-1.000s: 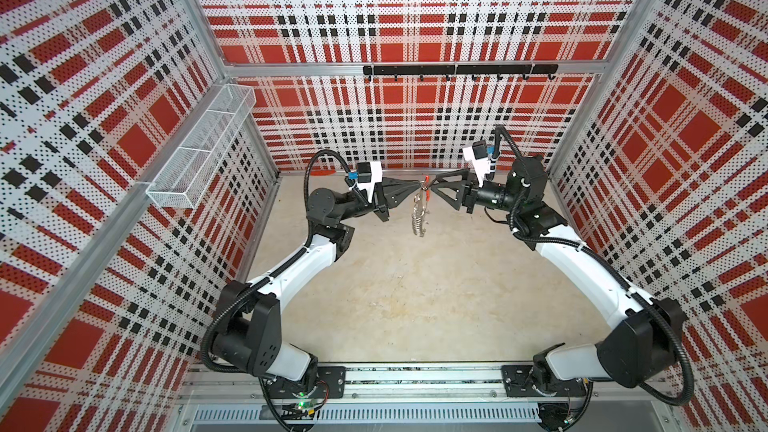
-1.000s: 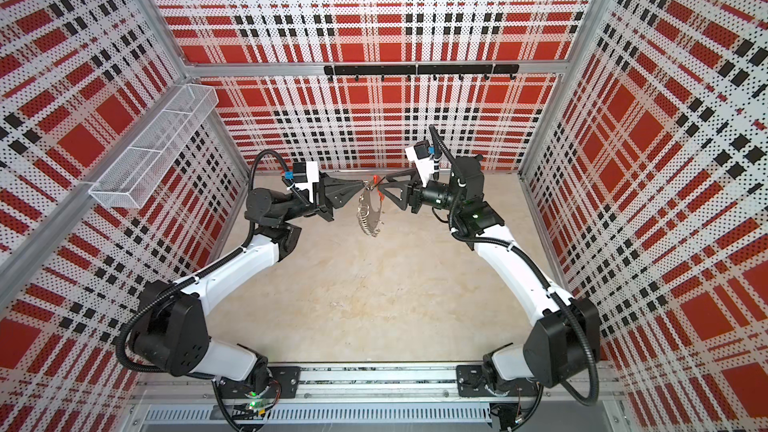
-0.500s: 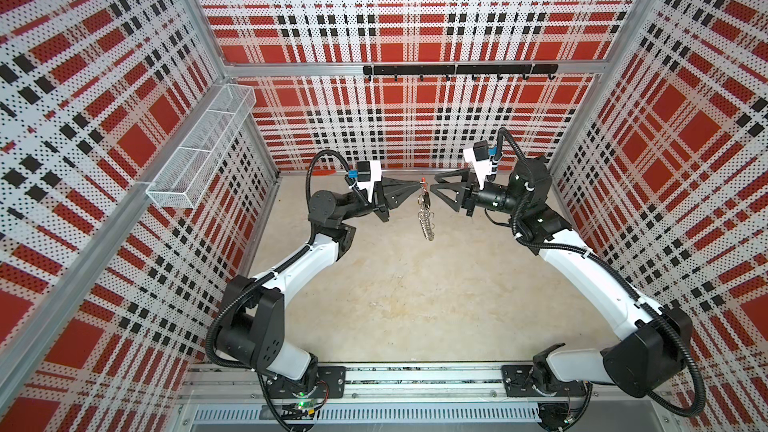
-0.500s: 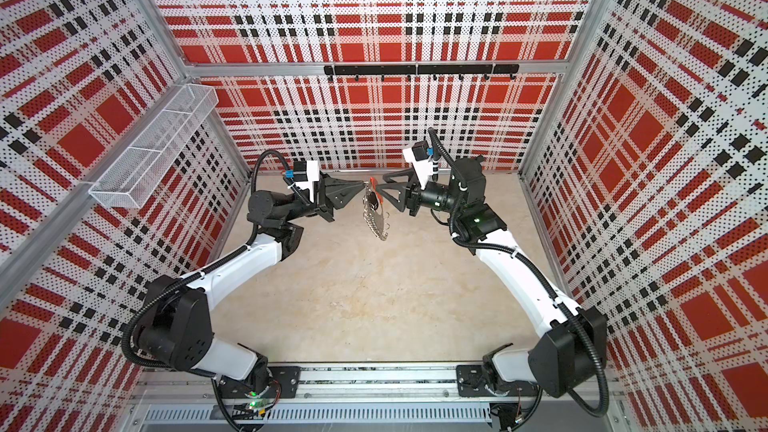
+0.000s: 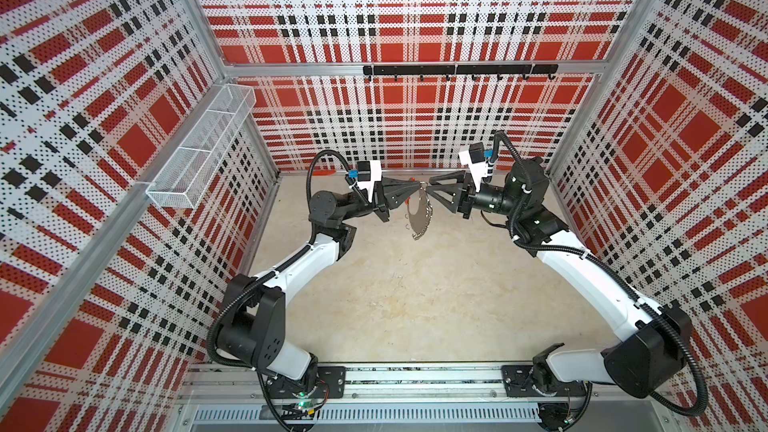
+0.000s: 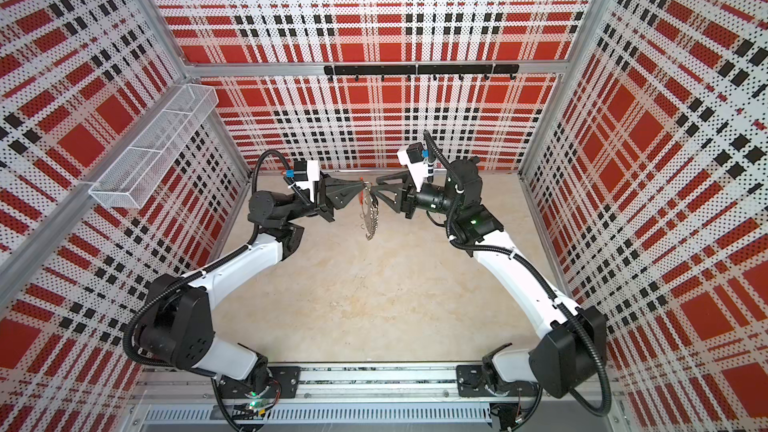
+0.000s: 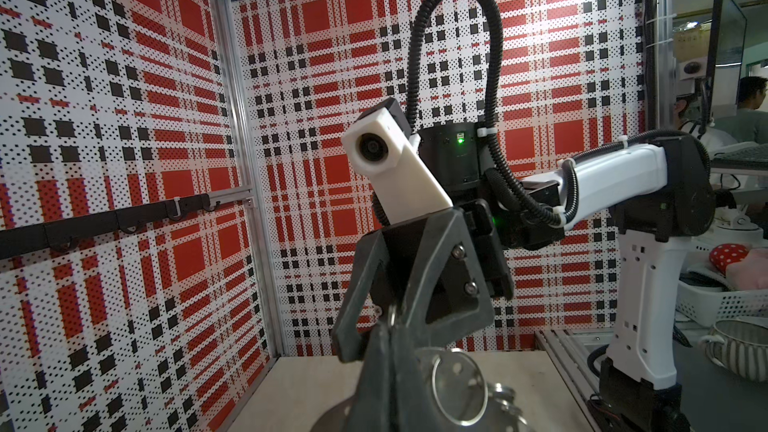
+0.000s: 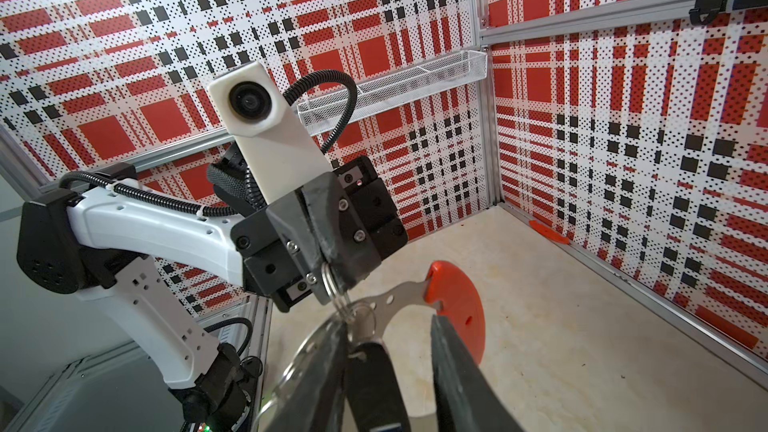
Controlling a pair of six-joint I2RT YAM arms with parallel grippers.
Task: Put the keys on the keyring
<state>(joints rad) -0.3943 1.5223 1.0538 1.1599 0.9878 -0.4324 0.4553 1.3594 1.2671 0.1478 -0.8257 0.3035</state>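
Observation:
The keyring [image 5: 419,218] [image 6: 370,218], a grey metal hoop with a red sleeve [image 8: 457,305] and several small silver loops, hangs in mid-air over the back of the table. My left gripper [image 5: 419,189] [image 6: 363,189] [image 7: 392,328] is shut on one small loop [image 8: 332,284] at its top. The keys, a black fob [image 8: 374,384], lie between the jaws of my right gripper [image 8: 386,322] [image 5: 431,188] [image 6: 376,187]. The fob rests against one finger [image 8: 324,367]; a gap separates it from the other finger [image 8: 453,367]. The two grippers meet tip to tip.
A white wire basket [image 5: 203,147] is mounted on the left wall. A black hook rail [image 5: 457,70] runs along the back wall. A small orange piece [image 8: 548,232] lies at the foot of the back wall. The beige table [image 5: 415,305] spreads below both arms.
My right gripper's jaws have narrowed around the black fob. The hanging keyring has swung slightly under the left gripper, which stays shut.

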